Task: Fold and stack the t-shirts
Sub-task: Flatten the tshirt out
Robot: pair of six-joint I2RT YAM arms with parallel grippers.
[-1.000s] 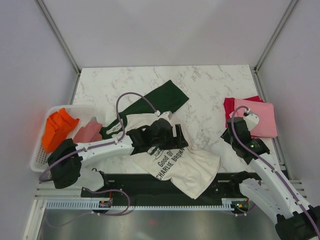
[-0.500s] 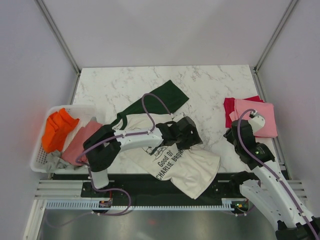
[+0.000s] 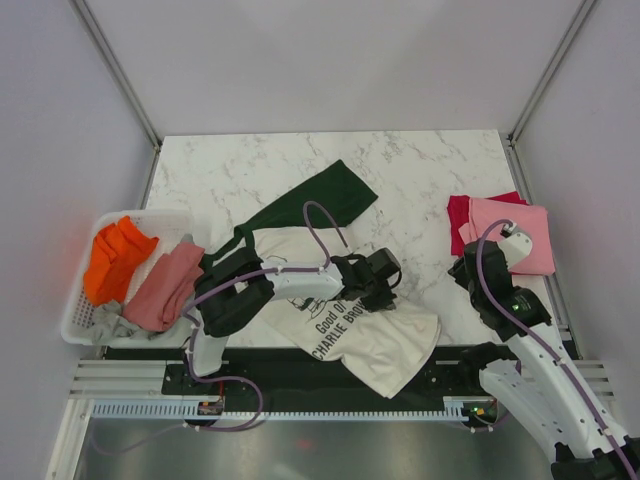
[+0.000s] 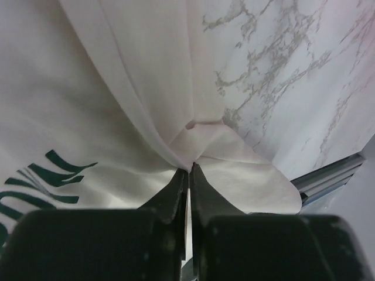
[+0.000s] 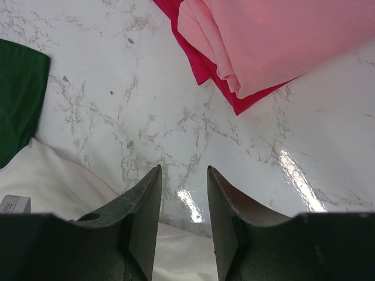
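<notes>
Over the last second the left gripper (image 4: pixel 189 170) had travelled rightward across the cream t-shirt (image 3: pixel 385 345), from its chest to its right edge, and its fingers had closed. They were now clenched on a raised fold of that cream cloth, with the marble table (image 3: pixel 420 170) showing just beyond. At the far left, the white basket (image 3: pixel 72 315) held an orange t-shirt (image 3: pixel 115 258), a dusty-rose t-shirt (image 3: pixel 165 285) draped across its right side, and what seemed to be a grey t-shirt (image 3: pixel 108 320), though little of it showed. The cream t-shirt lay crumpled at the table's near middle, one dark green sleeve (image 3: pixel 325 198) stretched toward the back. Further right, the right gripper (image 5: pixel 183 170) hovered over bare marble with fingers apart, grasping nothing. Beyond it, a folded pink t-shirt (image 3: pixel 522 235) lay on a crimson t-shirt (image 3: pixel 458 212) near the right edge.
</notes>
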